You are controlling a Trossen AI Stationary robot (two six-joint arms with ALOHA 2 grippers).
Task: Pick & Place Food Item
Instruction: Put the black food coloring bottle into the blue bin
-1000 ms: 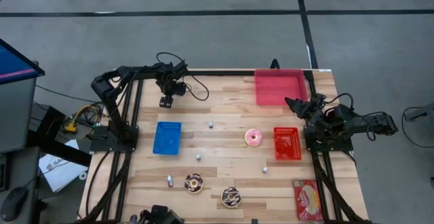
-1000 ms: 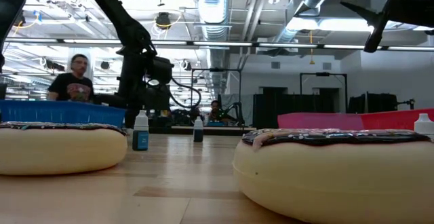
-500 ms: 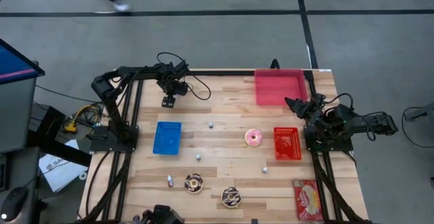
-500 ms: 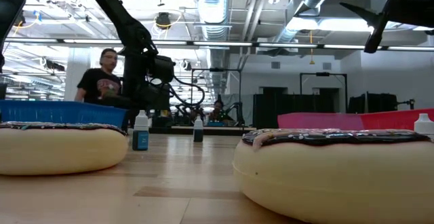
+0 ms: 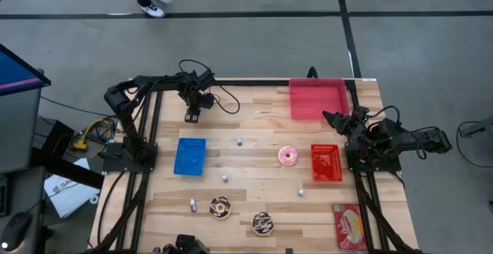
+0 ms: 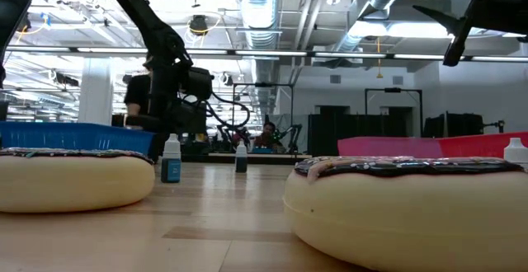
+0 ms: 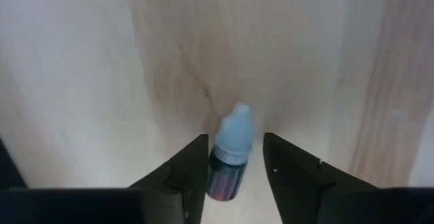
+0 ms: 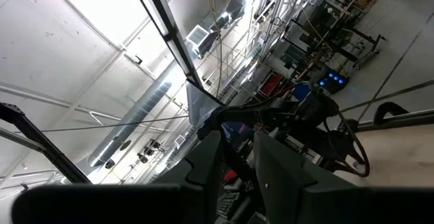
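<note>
Grasp step: left pincer (image 7: 234, 176) narrowed round small dropper bottle (image 7: 230, 157) w/ pale-blue cap; next needs firm squeeze, then straight lift.

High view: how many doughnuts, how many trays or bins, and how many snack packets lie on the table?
Doughnuts: 3
Trays or bins: 3
Snack packets: 1
Total: 7
</note>
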